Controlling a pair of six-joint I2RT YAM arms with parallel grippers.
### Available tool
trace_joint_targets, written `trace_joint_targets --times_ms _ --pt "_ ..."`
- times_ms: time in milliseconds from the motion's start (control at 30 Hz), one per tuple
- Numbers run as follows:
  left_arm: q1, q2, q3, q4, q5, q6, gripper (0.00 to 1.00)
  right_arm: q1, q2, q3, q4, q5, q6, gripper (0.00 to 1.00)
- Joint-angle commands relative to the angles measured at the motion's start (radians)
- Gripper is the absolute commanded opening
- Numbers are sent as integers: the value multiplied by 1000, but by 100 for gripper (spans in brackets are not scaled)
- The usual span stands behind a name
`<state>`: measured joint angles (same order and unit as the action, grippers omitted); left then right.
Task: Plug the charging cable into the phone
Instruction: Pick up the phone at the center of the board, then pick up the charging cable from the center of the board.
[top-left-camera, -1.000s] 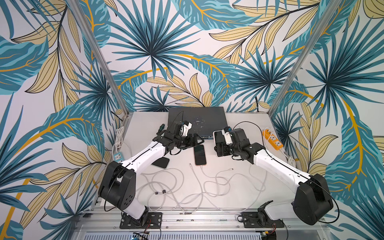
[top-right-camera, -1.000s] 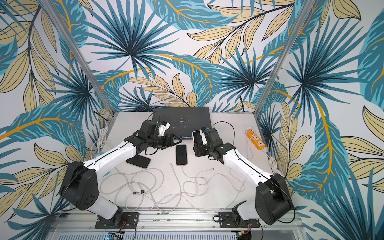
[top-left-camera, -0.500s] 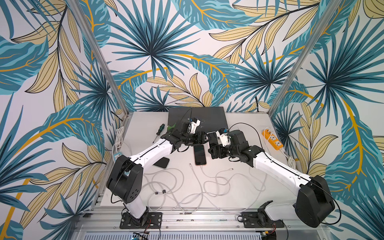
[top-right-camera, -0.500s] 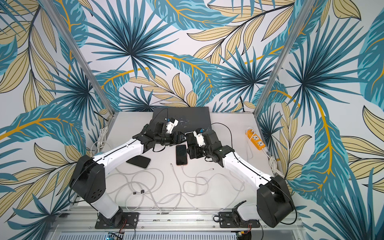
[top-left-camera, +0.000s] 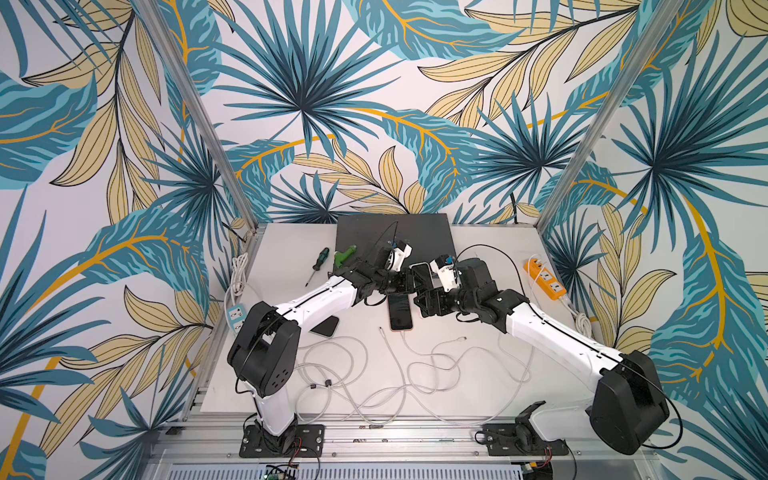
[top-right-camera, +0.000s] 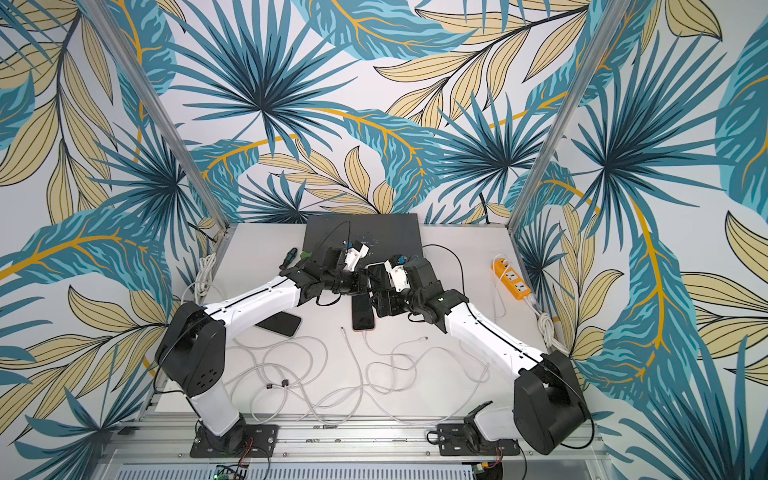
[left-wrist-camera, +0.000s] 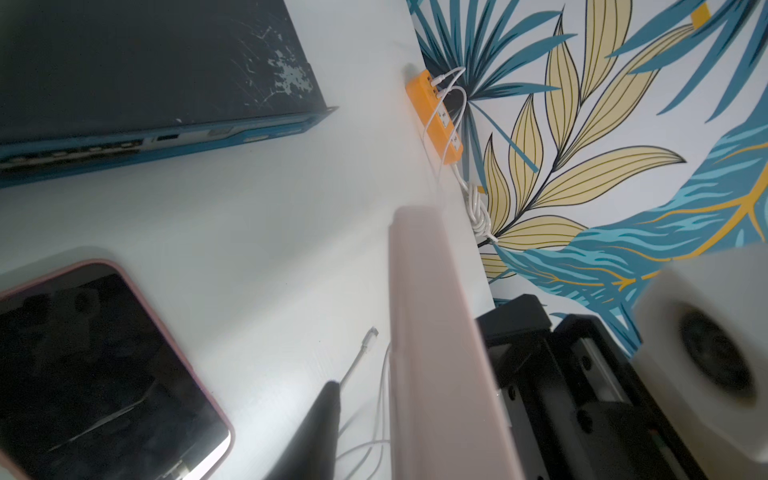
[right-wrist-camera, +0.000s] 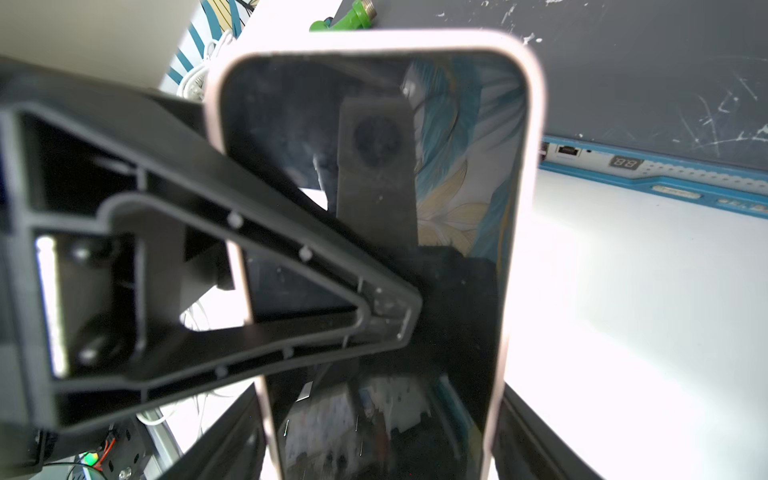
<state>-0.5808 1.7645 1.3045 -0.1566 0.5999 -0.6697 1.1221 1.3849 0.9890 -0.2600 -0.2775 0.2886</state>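
Note:
A phone in a pale pink case (top-left-camera: 420, 271) (right-wrist-camera: 374, 166) is held off the table, with my right gripper (top-left-camera: 423, 291) (right-wrist-camera: 382, 436) shut across its width. My left gripper (top-left-camera: 409, 282) straddles the same phone across its thickness and is open. One of its fingers (left-wrist-camera: 320, 424) stands apart from the phone's edge (left-wrist-camera: 436, 353), and the other finger (right-wrist-camera: 291, 291) lies over the screen. A second pink-cased phone (top-left-camera: 400, 312) (left-wrist-camera: 83, 374) lies flat below, with a white cable at its near end. Loose charging cable (top-left-camera: 415, 374) sprawls over the table, one free plug (left-wrist-camera: 372, 332) near it.
At the back lies a dark flat box with a blue front (top-left-camera: 392, 237). A screwdriver (top-left-camera: 318, 264) and a green tool (top-left-camera: 345, 254) lie to its left. An orange power strip (top-left-camera: 547, 279) sits at the right edge. A dark phone (top-left-camera: 326, 326) lies under my left arm.
My left arm swung right from beside the dark box to the raised phone and its jaws narrowed around it. My right arm carried the phone slightly left.

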Motion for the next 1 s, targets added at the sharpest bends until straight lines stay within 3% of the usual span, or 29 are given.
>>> trace_joint_targets --times_ms 0,133,200,367,567,633,767,967 --pt "1 6 24 9 6 15 27 5 4 41 48 -19 6 62" --pt "1 -3 22 2 -3 22 9 5 6 48 31 -17 4 64" --pt "1 -15 35 -39 -44 48 0 6 0 56 1 -8 7 73" --pt "67 -79 39 -190 -234 83 0 -11 -61 56 -92 157 138 88" --pt "228 -229 -124 -144 -286 42 0 -25 -41 91 -466 375 468 85" --pt "233 -271 -149 -151 -301 70 0 -27 -11 73 -519 346 585 81" --pt "233 -312 -187 -154 -295 91 0 -14 40 -34 -436 255 785 76" --pt "233 -333 -243 -139 -284 90 0 -6 153 0 -499 268 908 73"
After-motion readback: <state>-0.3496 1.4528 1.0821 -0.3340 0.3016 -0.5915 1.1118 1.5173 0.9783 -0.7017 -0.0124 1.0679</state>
